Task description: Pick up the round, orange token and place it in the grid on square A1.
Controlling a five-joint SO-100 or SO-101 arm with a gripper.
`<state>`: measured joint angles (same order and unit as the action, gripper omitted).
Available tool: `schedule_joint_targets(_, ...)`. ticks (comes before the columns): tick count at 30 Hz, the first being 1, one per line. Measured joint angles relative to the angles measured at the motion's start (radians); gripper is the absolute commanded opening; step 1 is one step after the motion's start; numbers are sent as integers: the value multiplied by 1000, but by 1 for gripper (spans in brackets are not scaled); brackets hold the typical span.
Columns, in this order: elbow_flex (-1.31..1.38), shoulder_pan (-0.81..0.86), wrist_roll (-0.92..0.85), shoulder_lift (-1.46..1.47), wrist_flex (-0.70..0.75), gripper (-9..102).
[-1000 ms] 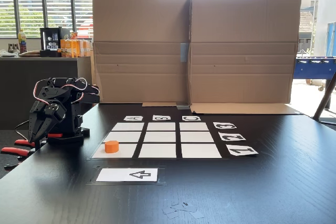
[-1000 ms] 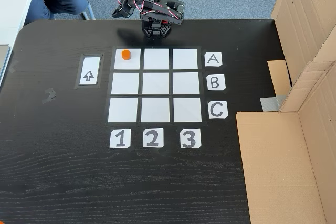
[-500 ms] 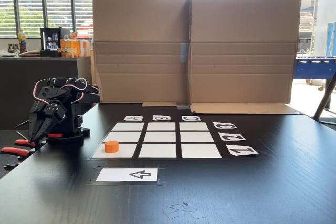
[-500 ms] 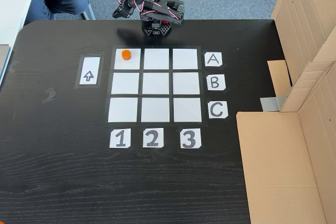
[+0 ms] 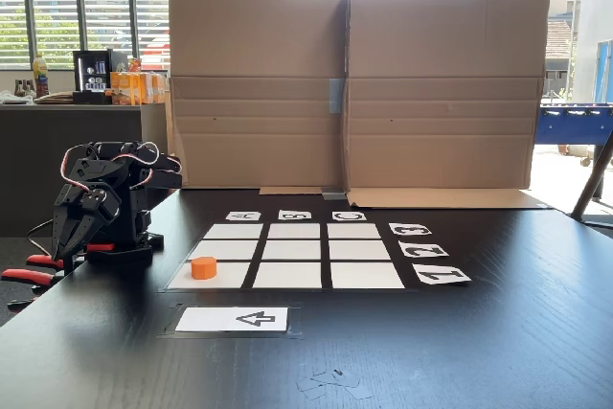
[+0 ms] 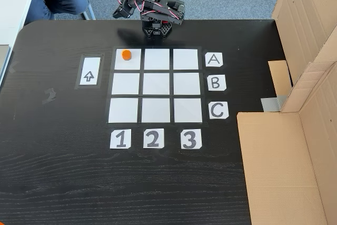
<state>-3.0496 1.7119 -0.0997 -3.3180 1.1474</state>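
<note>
A black wood-grain tabletop [image 6: 63, 183] carries everything, with folded brown cardboard walls [image 5: 354, 88] along one edge. The grid of nine white paper squares [image 6: 156, 85] lies near the middle, labelled A B C and 1 2 3. The black folded robot arm [image 6: 152, 11] stands at the tabletop edge just beyond row A. Its hand [image 5: 65, 237] hangs downward beside the base, well apart from the grid; it is shut and empty. The small orange plastic cylinder token [image 6: 126, 54] sits on corner square A1 [image 6: 128, 62], towards the arm's edge.
</note>
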Motion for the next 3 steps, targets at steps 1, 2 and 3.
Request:
schedule_joint_targets(1,0,0,0,0,0,-1)
schedule_joint_targets(2,0,0,0,0,0,-1)
schedule_joint_targets(3,0,0,0,0,0,-1)
